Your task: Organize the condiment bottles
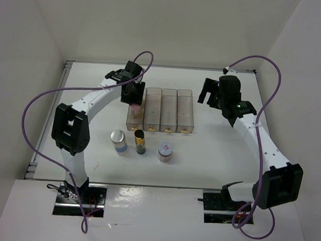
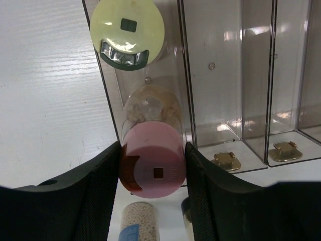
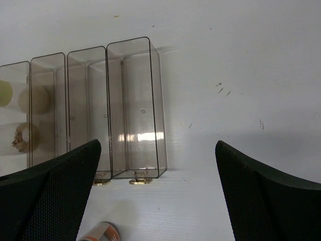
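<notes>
1. One jar is home: the yellow-green lid jar [image 2: 128,30] stands at the far end of the leftmost bin [image 2: 105,90].
2. Second one is being let go. The left pincer [image 2: 153,150] is opening around the pink lid jar [image 2: 153,170], a finger on each side, at the near end of that same bin. Whether its base is down on the bin floor, I cannot tell.
3. Three wait on the table [image 1: 229,158] in front of the bins: the white lid jar [image 1: 119,139], the dark bottle [image 1: 140,141] and the silver-grey lid jar [image 1: 165,151].
4. Over on the right, the right pincer [image 1: 207,93] hangs wide open with nothing in it, near the right end of the row.
5. No jars show in the other three bins [image 1: 169,107], so I'd call this under halfway.
</notes>
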`<action>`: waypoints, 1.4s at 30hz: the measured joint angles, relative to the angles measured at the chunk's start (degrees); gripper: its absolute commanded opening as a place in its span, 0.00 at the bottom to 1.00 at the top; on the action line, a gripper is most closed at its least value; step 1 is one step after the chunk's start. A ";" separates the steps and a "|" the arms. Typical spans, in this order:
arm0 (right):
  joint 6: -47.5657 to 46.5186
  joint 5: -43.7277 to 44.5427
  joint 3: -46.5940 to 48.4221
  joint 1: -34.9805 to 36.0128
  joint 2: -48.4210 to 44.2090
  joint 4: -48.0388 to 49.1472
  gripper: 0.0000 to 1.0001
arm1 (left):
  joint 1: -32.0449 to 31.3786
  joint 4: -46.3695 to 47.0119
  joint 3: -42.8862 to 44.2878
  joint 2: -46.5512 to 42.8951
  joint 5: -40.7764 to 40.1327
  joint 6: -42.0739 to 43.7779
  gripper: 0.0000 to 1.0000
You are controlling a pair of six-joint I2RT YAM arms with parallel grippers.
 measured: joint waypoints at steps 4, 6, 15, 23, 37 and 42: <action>-0.20 0.63 0.04 0.00 0.07 -0.02 0.99 | -0.20 0.66 -0.17 0.37 -0.52 0.04 0.64; -0.24 1.01 0.04 0.00 0.07 -0.02 0.99 | -0.28 0.85 -0.28 0.87 -0.76 0.15 0.69; -0.28 1.46 0.04 0.00 0.07 -0.04 0.99 | -0.28 0.68 -1.11 1.90 -1.79 0.00 0.85; -0.39 1.38 0.04 0.00 0.07 -0.04 0.99 | -0.26 -4.17 0.46 -4.09 -1.73 -0.02 0.93; -0.44 -1.22 0.04 0.28 0.04 -0.04 0.99 | -0.26 -15.96 -15.19 -35.76 -1.79 -4.81 0.96; -0.42 -1.66 0.04 0.39 -0.11 -0.04 0.99 | -0.28 -16.76 -23.39 -36.15 0.81 -6.40 0.97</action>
